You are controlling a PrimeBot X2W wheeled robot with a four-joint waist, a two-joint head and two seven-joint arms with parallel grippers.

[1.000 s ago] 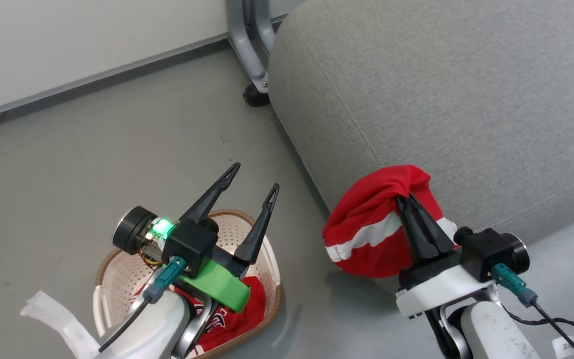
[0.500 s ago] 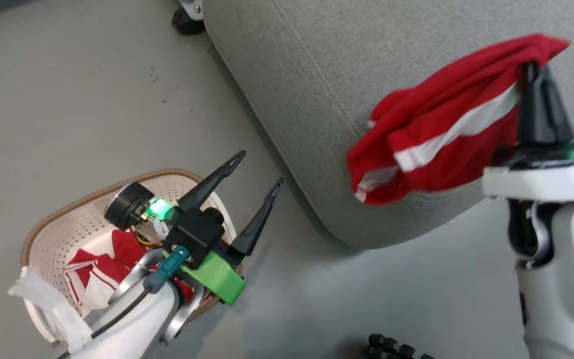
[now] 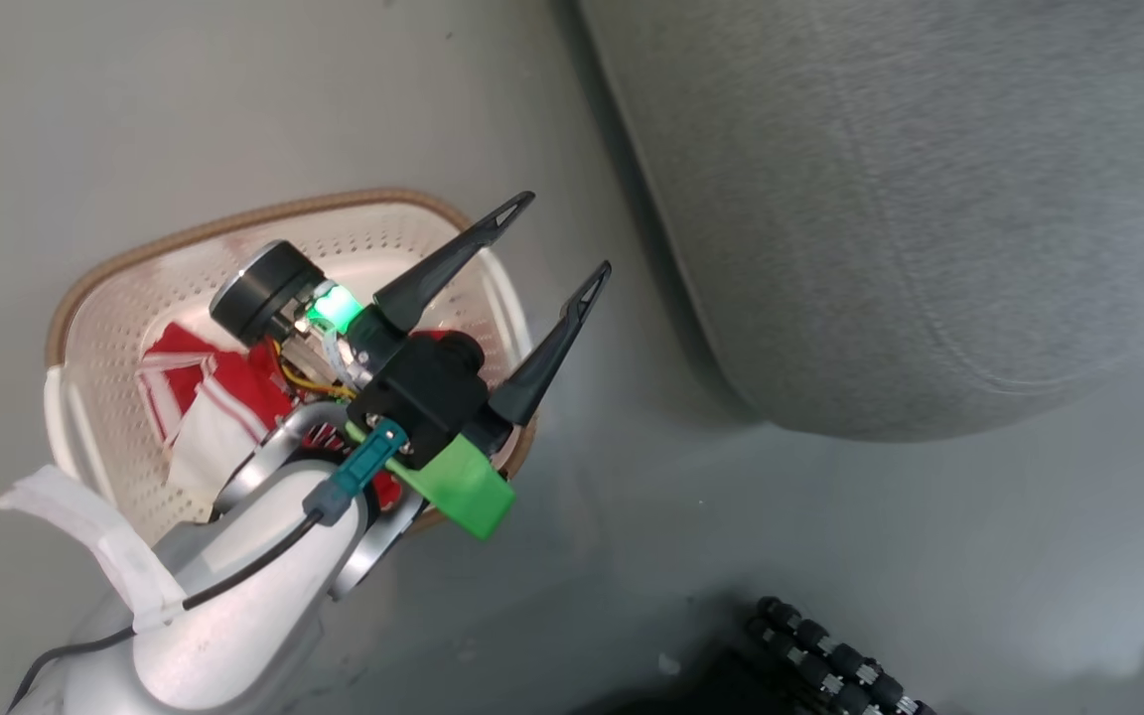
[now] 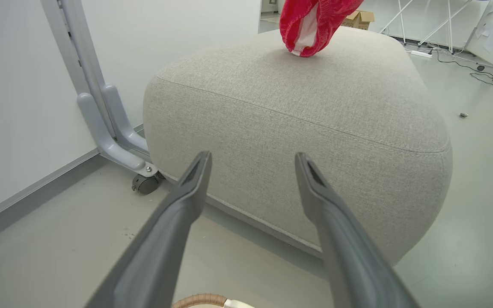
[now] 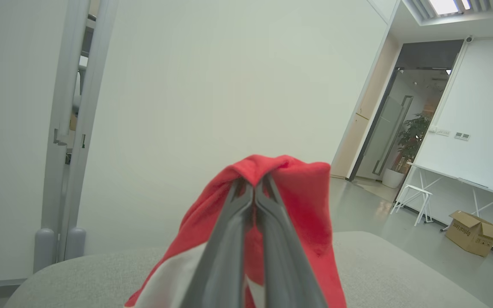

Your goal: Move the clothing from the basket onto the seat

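Garment, red with white stripe, hanging over seat at top centre of left wrist view, right pincer pinching it, fingers pressed together. Left pincer hovering spread, empty, over basket at frame left; second red garment lying inside.

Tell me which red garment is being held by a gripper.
The red garment pinched in the shut right gripper, hanging over the seat. The other garment lies loose in the basket near the open left gripper.
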